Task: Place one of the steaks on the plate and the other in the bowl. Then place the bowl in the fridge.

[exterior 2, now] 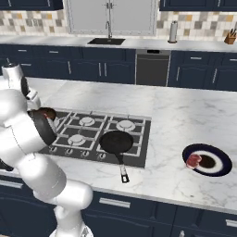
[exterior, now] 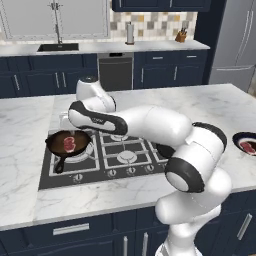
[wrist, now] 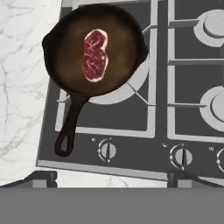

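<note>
- Gripper [wrist: 112, 177] hangs spread wide and empty above the stove's [wrist: 131, 118] near edge.
- Steak [wrist: 95, 54] lies in the skillet [wrist: 94, 48] toward 12 o'clock, a shade left, from the fingertips in the hand view; its long axis runs 12 to 6.
- Second steak [exterior 2: 193, 160] already sits on the plate [exterior 2: 222, 159], at 3 o'clock across the counter.
- Next move, likely: reach forward, descend, pinch across the steak's short side.

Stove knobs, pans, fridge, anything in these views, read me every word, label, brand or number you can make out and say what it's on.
No readable text in any view.
Stove knobs: faint marks beside them, too small and blurred to read.
Skillet with the steak: no lettering.
Plate: no lettering.
Fridge: no visible brand.
</note>
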{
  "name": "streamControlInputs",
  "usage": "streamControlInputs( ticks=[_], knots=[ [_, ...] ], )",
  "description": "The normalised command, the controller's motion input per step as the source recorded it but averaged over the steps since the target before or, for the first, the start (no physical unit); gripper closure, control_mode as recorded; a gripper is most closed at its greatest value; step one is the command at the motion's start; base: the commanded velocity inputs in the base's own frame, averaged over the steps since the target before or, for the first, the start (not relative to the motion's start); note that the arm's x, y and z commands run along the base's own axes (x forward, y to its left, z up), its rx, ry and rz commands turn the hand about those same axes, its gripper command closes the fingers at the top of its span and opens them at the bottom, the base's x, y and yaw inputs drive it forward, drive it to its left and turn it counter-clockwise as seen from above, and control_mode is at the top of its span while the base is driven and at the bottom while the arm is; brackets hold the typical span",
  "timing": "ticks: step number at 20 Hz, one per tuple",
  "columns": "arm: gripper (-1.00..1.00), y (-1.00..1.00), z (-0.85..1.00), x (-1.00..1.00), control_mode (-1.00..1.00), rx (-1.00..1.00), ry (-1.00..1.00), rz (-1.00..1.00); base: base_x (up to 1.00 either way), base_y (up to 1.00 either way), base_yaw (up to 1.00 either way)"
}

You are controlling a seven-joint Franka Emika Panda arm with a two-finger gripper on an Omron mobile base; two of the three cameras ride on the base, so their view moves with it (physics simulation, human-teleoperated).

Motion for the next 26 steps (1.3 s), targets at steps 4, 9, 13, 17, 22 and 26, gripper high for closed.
streamControlInputs(
  ticks=[4, 9, 13, 17, 22, 26],
  knots=[
    [-1.0, 0.22, -0.08, 0.46, -1.0, 0.01, -0.04, -0.01, 0.0, 0.0, 0.0],
    [-1.0, 0.0, -0.24, 0.56, -1.0, -0.04, 0.11, 0.0, 0.0, 0.0, 0.0],
    [-1.0, 0.13, -0.33, 0.48, -1.0, -0.09, 0.1, 0.0, 0.0, 0.0, 0.0],
    [-1.0, 0.48, -0.15, 0.59, -1.0, -0.12, 0.01, 0.0, 0.0, 0.0, 0.0],
    [-1.0, 0.41, -0.25, 0.52, -1.0, -0.03, 0.06, 0.0, 0.0, 0.0, 0.0],
    [-1.0, 0.04, -0.06, 0.41, -1.0, 0.0, 0.17, 0.0, 0.0, 0.0, 0.0]
  ],
)
